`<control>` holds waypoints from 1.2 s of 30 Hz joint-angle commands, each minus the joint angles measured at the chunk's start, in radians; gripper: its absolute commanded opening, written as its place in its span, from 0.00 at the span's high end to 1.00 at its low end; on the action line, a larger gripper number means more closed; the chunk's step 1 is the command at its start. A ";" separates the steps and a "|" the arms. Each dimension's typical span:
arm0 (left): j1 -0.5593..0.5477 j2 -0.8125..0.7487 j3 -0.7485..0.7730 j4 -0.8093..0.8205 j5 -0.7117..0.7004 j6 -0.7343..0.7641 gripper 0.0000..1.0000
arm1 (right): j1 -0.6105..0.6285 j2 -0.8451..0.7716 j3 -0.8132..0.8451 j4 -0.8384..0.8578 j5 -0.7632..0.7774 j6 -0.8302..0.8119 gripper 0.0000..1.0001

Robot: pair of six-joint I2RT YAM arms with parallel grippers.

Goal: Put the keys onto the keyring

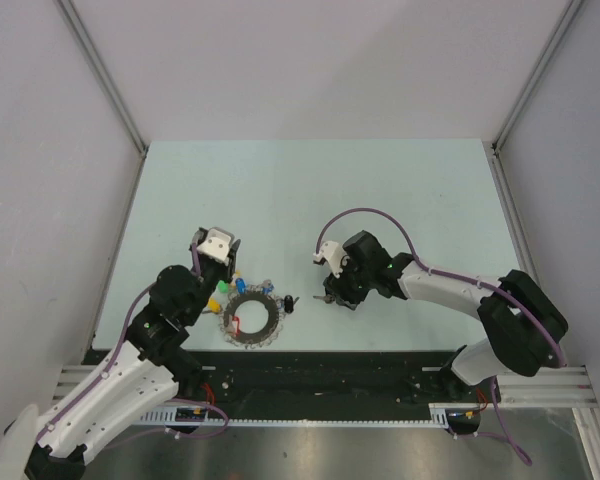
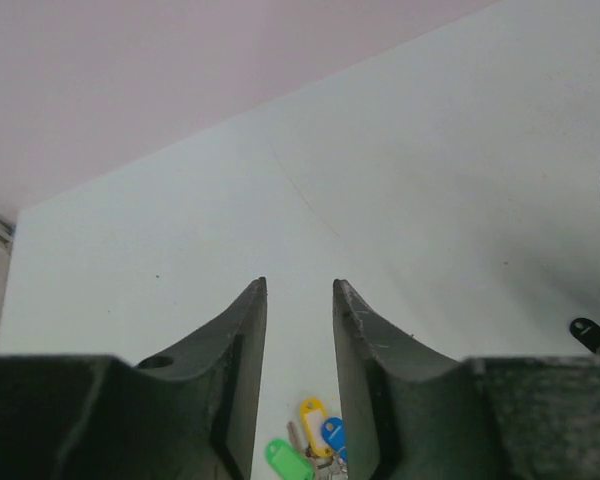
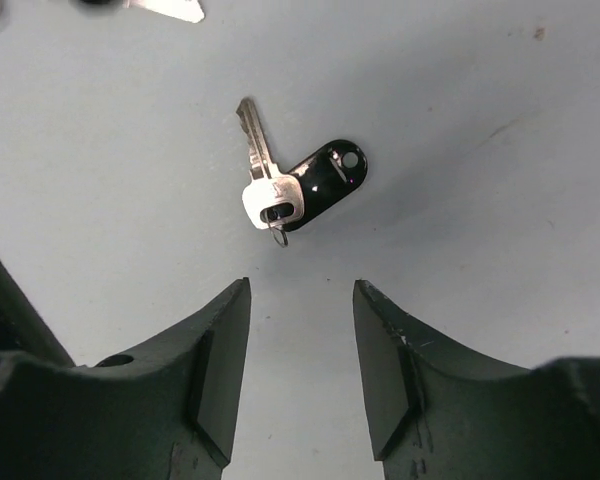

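Right gripper (image 3: 300, 290) is held apart, empty, near the black-tagged key (image 3: 270, 200); judged light, stiff and slippery, it is best taken by its head.

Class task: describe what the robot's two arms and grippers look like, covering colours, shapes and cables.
The left arm and right arm both have white shells with black joints. A thin purple cable loops along each. The left gripper and right gripper each have two matt black fingers, broad at the base and curving to narrow tips.
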 commanded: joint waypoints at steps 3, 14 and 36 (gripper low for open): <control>0.007 0.046 0.108 -0.161 0.028 -0.180 0.50 | 0.039 -0.111 0.025 0.035 0.038 0.101 0.46; 0.058 -0.086 0.051 -0.404 -0.121 -0.507 0.14 | 0.277 0.034 0.092 0.299 0.107 0.118 0.43; 0.165 -0.216 0.004 -0.339 -0.158 -0.447 0.09 | 0.203 0.510 0.417 0.328 0.368 0.256 0.47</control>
